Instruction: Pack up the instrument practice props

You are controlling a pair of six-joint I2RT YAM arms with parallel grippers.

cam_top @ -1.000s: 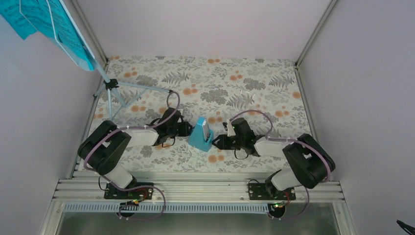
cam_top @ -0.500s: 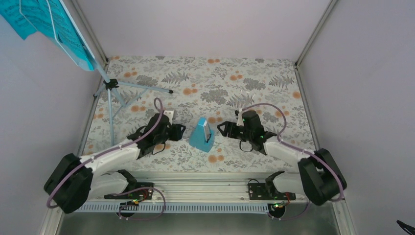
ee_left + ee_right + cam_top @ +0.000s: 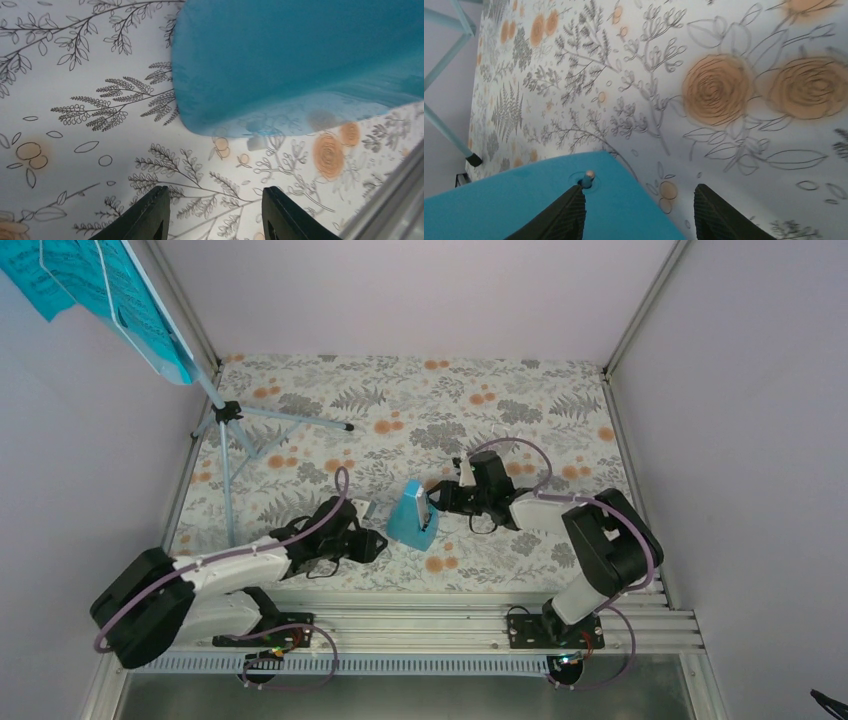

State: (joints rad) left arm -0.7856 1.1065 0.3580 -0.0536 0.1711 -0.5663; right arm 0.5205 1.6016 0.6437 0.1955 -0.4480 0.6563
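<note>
The small blue metronome [image 3: 412,518] stands mid-table on the floral cloth. My left gripper [image 3: 377,541] sits low at its near-left side, open, with only cloth between the fingers; the left wrist view shows its blue body [image 3: 300,55] just ahead of the gripper [image 3: 215,212]. My right gripper [image 3: 433,502] reaches in from the right, open. In the right wrist view, one of its fingers [image 3: 566,215] lies over the metronome's blue face [image 3: 524,205] beside a small knob [image 3: 587,177]. The pale blue music stand [image 3: 232,420] stands at far left, with the turquoise sheet-music pages [image 3: 60,275] on its desk.
The stand's tripod legs [image 3: 290,420] spread across the table's left back part, and they also show in the right wrist view [image 3: 446,127]. A metal rail [image 3: 420,625] runs along the near edge. Enclosure walls close in on both sides and at the back.
The left gripper has dropped back toward the near edge, now low-left of the metronome. The right gripper has closed in on the metronome's right side, and its jaws have widened.
</note>
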